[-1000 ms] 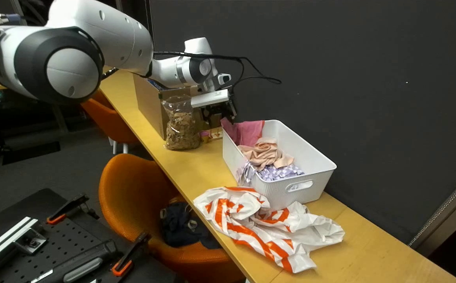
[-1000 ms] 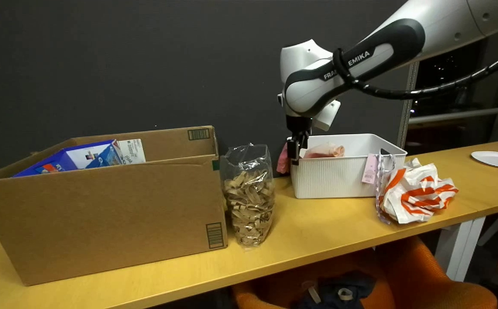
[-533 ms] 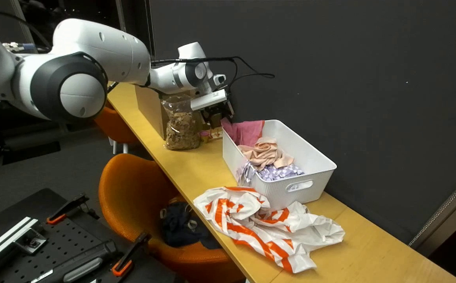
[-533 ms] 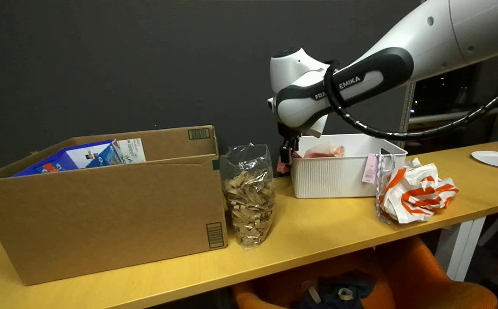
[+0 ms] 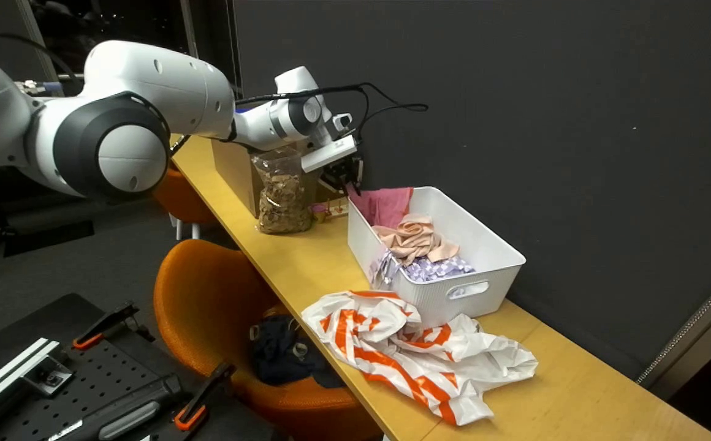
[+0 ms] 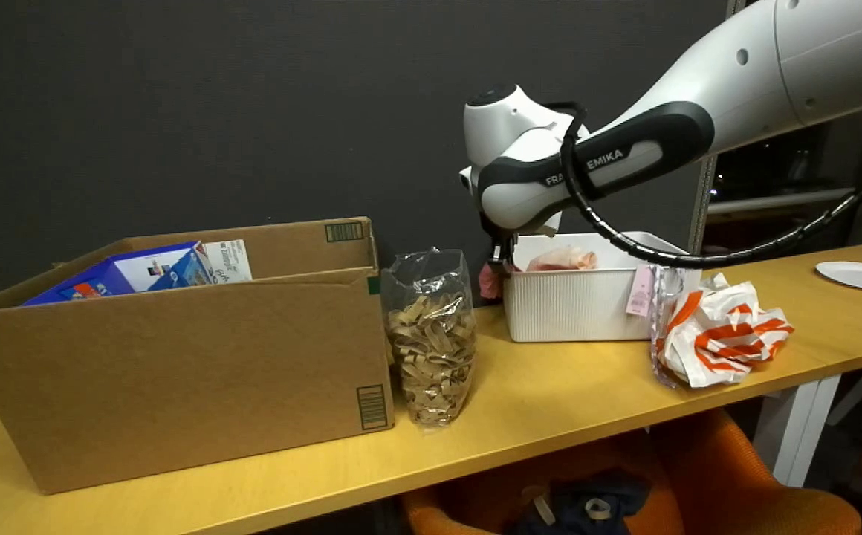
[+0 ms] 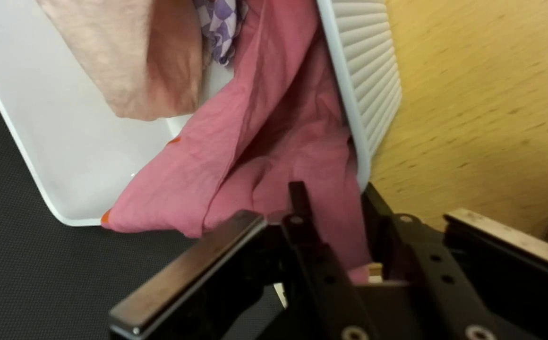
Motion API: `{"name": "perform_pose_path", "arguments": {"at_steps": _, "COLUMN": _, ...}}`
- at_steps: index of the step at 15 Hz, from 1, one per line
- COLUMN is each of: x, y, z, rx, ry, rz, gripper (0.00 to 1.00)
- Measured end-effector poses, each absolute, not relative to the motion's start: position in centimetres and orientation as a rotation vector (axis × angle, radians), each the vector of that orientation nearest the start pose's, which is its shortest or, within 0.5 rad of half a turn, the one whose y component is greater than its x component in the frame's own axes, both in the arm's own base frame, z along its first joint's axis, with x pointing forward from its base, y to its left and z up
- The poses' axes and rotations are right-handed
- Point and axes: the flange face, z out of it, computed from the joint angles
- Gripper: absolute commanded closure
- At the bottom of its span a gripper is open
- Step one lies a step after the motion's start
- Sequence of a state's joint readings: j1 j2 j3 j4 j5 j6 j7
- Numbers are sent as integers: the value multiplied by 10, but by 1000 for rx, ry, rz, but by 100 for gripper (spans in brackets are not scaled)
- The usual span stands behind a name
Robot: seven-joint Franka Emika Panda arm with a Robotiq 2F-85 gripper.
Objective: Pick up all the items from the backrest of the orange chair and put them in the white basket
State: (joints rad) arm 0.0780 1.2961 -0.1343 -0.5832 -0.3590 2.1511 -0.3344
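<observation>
The white basket stands on the table, holding a peach cloth and a purple checkered cloth. Over its far corner drapes a pink cloth, part of it hanging outside the rim. My gripper is at that corner, fingers partly closed around the hanging part of the pink cloth, with a gap still visible between them. In the exterior views the gripper points down beside the basket's end. The orange chair has a bare backrest; a dark blue item lies on its seat.
A crumpled white-and-orange bag lies against the basket's near end. A clear bag of brown paper shreds and a large cardboard box stand on the gripper's far side. A dark wall runs along the table's back.
The arm has shifted slightly away from the basket's middle, keeping the gripper at about the same height at the corner. Its fingers have come closer together around the pink cloth. The basket looks almost unmoved.
</observation>
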Motion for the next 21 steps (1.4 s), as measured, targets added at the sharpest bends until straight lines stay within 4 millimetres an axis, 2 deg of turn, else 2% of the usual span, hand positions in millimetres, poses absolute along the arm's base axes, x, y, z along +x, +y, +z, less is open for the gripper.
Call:
{"name": "perform_pose_path", "arguments": {"at_steps": 1, "x": 833, "y": 8, "z": 231, "rx": -3481, "ry": -997, "rz": -360, "gripper": 95}}
{"name": "perform_pose_path", "arguments": {"at_steps": 3, "x": 833, "y": 12, "z": 233, "rx": -3489, "ry": -1019, "rz": -365, "gripper": 100}}
{"name": "perform_pose_path", "arguments": {"at_steps": 6, "x": 834, "y": 18, "z": 235, "rx": -3501, "ry": -1053, "rz": -369, "gripper": 99}}
{"name": "perform_pose_path", "arguments": {"at_steps": 10, "x": 834, "y": 11, "z": 238, "rx": -3539, "ry": -1073, "rz": -366, "gripper": 99}}
{"name": "perform_pose_path", "arguments": {"at_steps": 12, "x": 836, "y": 6, "z": 249, "rx": -3568, "ry": -1061, "rz": -400, "gripper": 99}}
{"name": "perform_pose_path", "arguments": {"at_steps": 14, "x": 839, "y": -3, "z": 274, "rx": -3607, "ry": -1014, "rz": -471, "gripper": 99}}
{"name": "perform_pose_path", "arguments": {"at_steps": 16, "x": 841, "y": -20, "z": 311, "rx": -3649, "ry": -926, "rz": -566, "gripper": 99}}
{"name": "perform_pose_path", "arguments": {"at_steps": 21, "x": 834, "y": -81, "z": 403, "rx": -3746, "ry": -597, "rz": -770, "gripper": 99}}
